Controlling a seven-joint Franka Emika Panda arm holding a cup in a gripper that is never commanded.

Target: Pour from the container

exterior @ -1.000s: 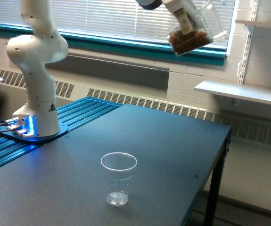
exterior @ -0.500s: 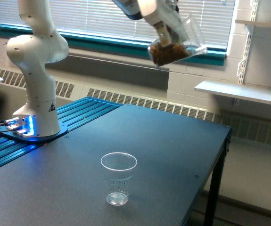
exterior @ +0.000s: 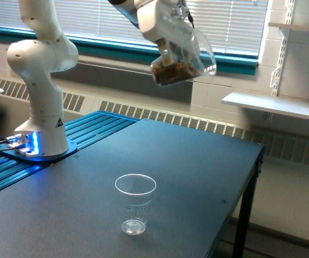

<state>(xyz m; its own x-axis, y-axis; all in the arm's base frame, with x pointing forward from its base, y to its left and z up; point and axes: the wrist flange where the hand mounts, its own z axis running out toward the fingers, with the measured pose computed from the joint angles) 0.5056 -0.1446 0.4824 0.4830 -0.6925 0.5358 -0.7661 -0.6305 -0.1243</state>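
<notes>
Gripper (exterior: 171, 49): white, at the top of the exterior view, clamped on the body of the container, fingertips partly hidden behind the plastic.
Container (exterior: 185, 60): clear rounded plastic jar, held in the air, tilted with its mouth toward the exterior view's right; brown granular contents (exterior: 173, 72) heaped in the lower, left part.
Position of container: high above the worktop, up and to the exterior view's right of the small cup, well apart from it.
Small cup (exterior: 135, 203): clear, tapered, dotted marks on the wall, upright on the worktop, looks empty.
Worktop (exterior: 197, 177): dark, matte.
Arm base (exterior: 40, 80): white, on the exterior view's left, blue light at its foot.
Background: window blinds (exterior: 240, 21), wall shelf (exterior: 272, 105).
</notes>
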